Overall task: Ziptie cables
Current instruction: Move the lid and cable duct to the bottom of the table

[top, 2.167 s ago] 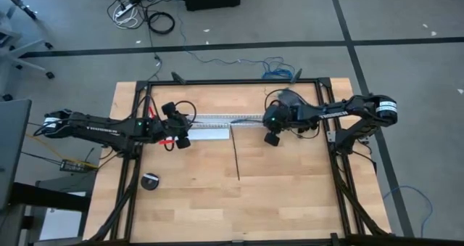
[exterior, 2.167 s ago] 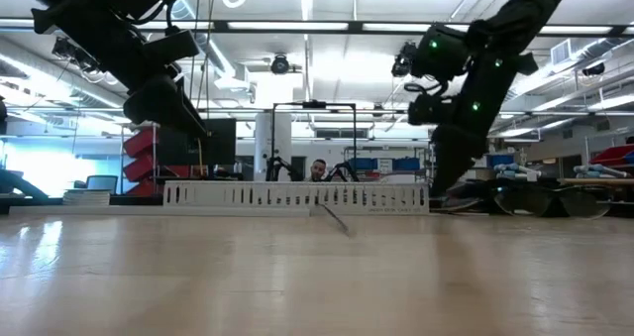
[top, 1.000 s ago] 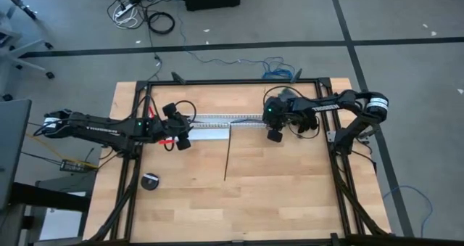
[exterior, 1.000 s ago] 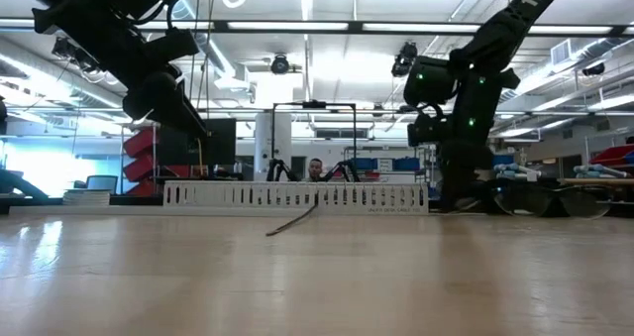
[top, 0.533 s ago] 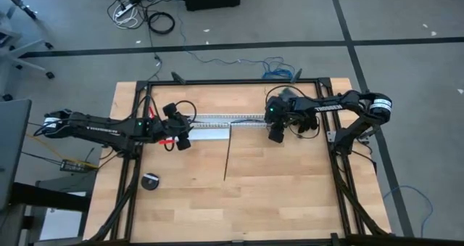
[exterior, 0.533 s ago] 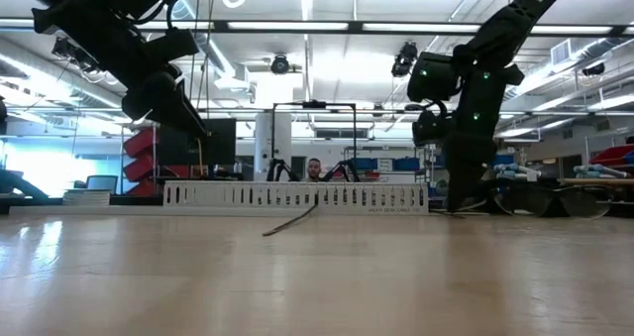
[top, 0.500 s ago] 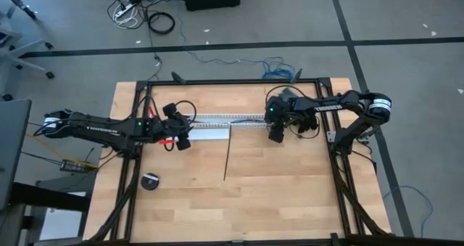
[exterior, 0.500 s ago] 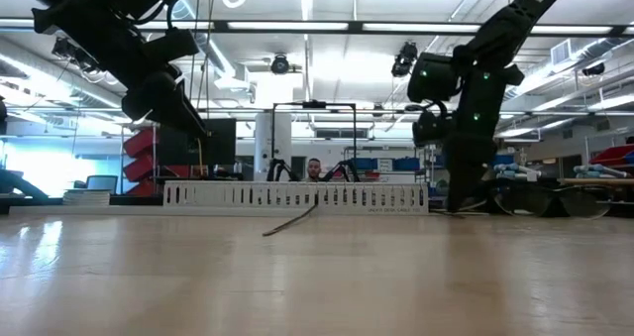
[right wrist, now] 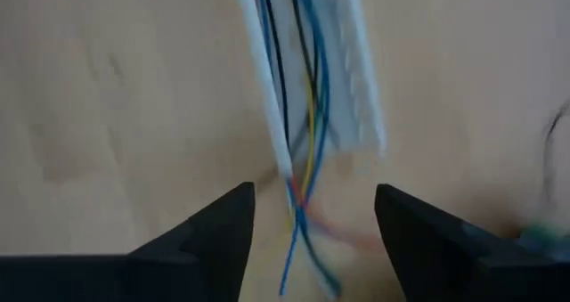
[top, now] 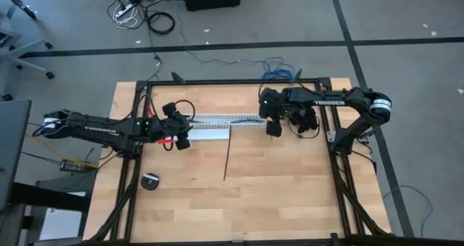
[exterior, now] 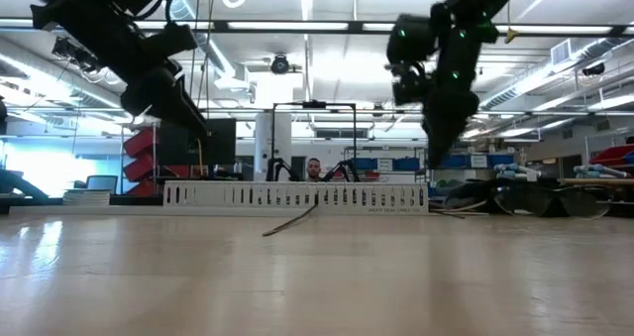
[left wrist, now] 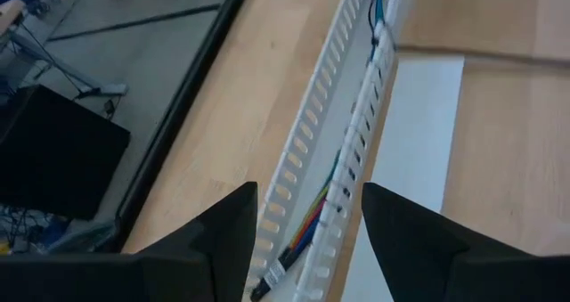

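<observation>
Two dark arms work over one wooden surface [top: 275, 195] edged by a black frame. At the left, the left gripper [top: 183, 139] hangs over the left end of a single long white slotted channel [top: 217, 119] that lies across the far half of the surface. Its fingers [left wrist: 223, 240] stand apart with nothing between them, straddling the channel below in the left wrist view. Just in front of the channel's left part lies one flat white strip [top: 206, 134]. Nearer the front left edge sits one small round black disc [top: 150, 181].

The channel is the only container here, and it holds the cables [right wrist: 298, 115]: several thin wires in blue, yellow, orange and dark tones run along inside it, and in the right wrist view they spill out of its right end onto the wood. The left wrist view shows more coloured wires inside the channel near its left end.

One ziptie [top: 228, 153], a thin black strip, is caught in the channel's front wall, running from the middle of the channel toward the front; neither gripper touches it.

To the right, the right gripper [top: 272, 129] hovers above the channel's right end, its fingers [right wrist: 214, 240] spread wide and empty.

Beyond the surface the floor is grey with dark tape lines and loose cords; the low view shows a bright workshop with shelving and a person far behind the channel.
</observation>
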